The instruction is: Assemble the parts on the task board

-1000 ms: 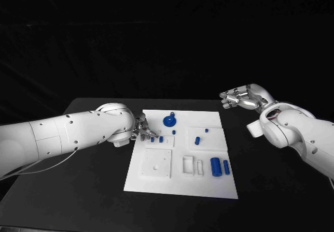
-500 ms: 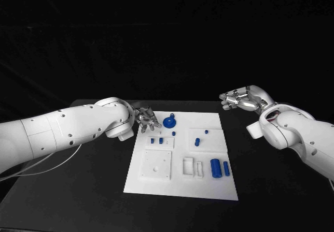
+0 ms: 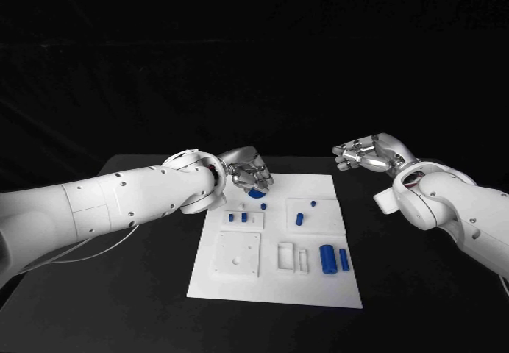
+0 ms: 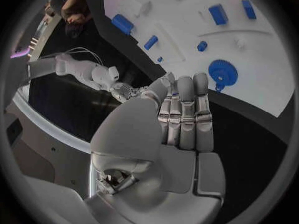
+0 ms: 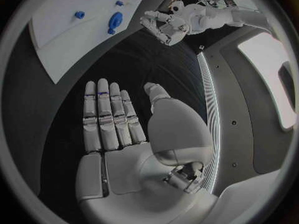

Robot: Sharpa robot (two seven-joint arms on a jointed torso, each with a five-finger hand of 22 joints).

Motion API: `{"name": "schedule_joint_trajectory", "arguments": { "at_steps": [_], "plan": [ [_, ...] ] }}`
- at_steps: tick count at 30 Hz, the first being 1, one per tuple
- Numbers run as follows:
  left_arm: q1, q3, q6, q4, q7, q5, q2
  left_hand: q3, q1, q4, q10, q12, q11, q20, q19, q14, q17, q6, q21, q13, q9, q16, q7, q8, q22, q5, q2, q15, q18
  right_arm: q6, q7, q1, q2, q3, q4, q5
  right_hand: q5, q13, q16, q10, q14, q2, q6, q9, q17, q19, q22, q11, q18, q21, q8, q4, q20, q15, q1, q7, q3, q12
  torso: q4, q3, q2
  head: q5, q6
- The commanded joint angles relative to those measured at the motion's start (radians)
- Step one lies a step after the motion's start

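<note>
The white task board [image 3: 271,283] lies in the middle of the black table. A blue gear [image 3: 256,194] sits near its far left corner, also seen in the left wrist view [image 4: 222,72] and the right wrist view [image 5: 115,20]. My left hand [image 3: 246,173] hovers just over the gear, partly covering it; its fingers [image 4: 186,115] are curled, side by side, and hold nothing. My right hand [image 3: 366,154] hangs beyond the board's far right corner with its palm flat and empty [image 5: 118,124]. Small blue pegs [image 3: 240,217] stand left of centre.
On the board's near right lie a thick blue cylinder [image 3: 328,257] and a thinner one [image 3: 343,257]. A white square plate [image 3: 239,254] and a white bracket [image 3: 288,254] lie near them. More small blue pieces [image 3: 300,218] stand in the middle. Black table [image 3: 424,294] surrounds the board.
My left hand has risen from the board's left edge by the small pegs and swung toward the far side, over the blue gear. The right hand has hardly moved.
</note>
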Motion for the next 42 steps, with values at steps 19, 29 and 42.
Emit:
{"name": "schedule_joint_trajectory", "arguments": {
  "at_steps": [19, 29, 42],
  "plan": [
    [-0.029, -0.026, -0.004, -0.127, 0.071, -0.470, 0.108, -0.032, 0.016, 0.109, -0.117, -0.006, 0.025, 0.012, 0.050, 0.037, -0.071, -0.069, -0.024, -0.001, -0.014, 0.065, 0.004, -0.003, 0.041, -0.091, -0.091, 0.007, 0.026, 0.008, 0.011, 0.000, 0.008, 0.001, 0.001, -0.005, 0.004, 0.000, -0.005, -0.007, -0.005, 0.007, -0.005, 0.001, -0.001, -0.008, -0.001, 0.002, -0.001, -0.007, 0.001, -0.006, 0.000, 0.000, 0.002, 0.002, 0.008, -0.004, 0.0015, -0.0012, -0.001, -0.003, 0.008],
    [-0.035, -0.028, 0.054, -0.148, 0.021, -0.513, 0.120, -0.048, 0.023, 0.131, -0.154, -0.007, 0.031, 0.016, 0.048, 0.007, -0.152, -0.093, -0.065, -0.001, -0.016, 0.093, 0.008, -0.003, 0.048, -0.086, -0.093, 0.009, 0.023, 0.005, 0.012, 0.000, 0.008, 0.001, 0.000, -0.005, 0.006, 0.000, -0.005, -0.006, -0.004, 0.006, -0.005, 0.001, -0.001, -0.008, -0.001, 0.002, -0.001, -0.007, 0.001, -0.006, 0.000, 0.000, 0.000, 0.002, 0.013, -0.004, -0.0001, -0.0009, 0.000, -0.007, 0.007],
    [-0.051, -0.028, 0.081, -0.172, 0.035, -0.495, 0.127, 0.064, -0.006, 0.119, -0.137, -0.007, 0.019, 0.002, 0.057, 0.019, -0.176, -0.077, -0.043, -0.002, -0.017, 0.130, -0.003, -0.003, 0.073, -0.114, -0.097, -0.005, 0.014, 0.006, 0.012, 0.000, 0.009, 0.001, 0.000, -0.005, 0.006, 0.000, -0.005, -0.006, -0.004, 0.006, -0.005, 0.001, -0.001, -0.008, -0.001, 0.002, -0.001, -0.007, 0.001, -0.006, 0.000, 0.000, 0.000, 0.002, 0.013, -0.004, 0.0020, 0.0000, 0.000, -0.012, 0.002]
  ]
}}
